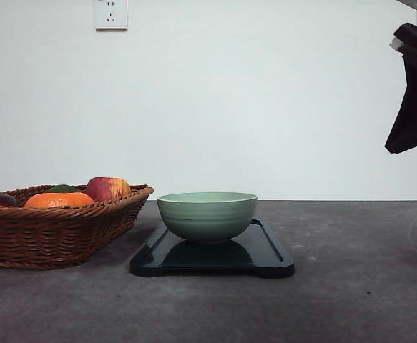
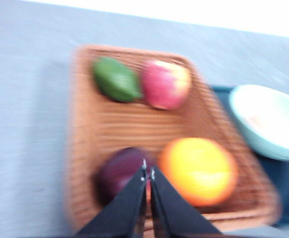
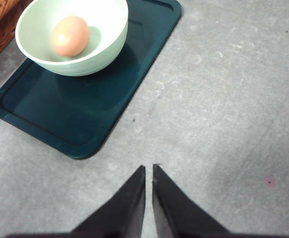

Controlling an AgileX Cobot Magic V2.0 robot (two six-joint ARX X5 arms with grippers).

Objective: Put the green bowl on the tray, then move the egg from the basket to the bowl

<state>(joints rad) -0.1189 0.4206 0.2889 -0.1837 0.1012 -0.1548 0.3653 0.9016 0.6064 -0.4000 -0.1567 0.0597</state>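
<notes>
the green bowl (image 1: pixel 207 214) sits upright on the black tray (image 1: pixel 265 256), pale sage with faint ridges and a lighter rim. inside it rests the egg (image 3: pixel 71 35), smooth, reddish-brown, oval and small against the bowl's floor. the wicker basket (image 1: pixel 58 232) stands just beside the tray, holding an orange (image 1: pixel 59 200), an apple (image 1: pixel 108 189), a green fruit (image 2: pixel 116 79) and a dark purple one (image 2: pixel 120 173). the left gripper (image 2: pixel 148 171) hangs short of the basket, fingers pressed together, empty. the right gripper (image 3: pixel 148 169) is likewise closed over bare table (image 3: pixel 223 114), holding nothing.
</notes>
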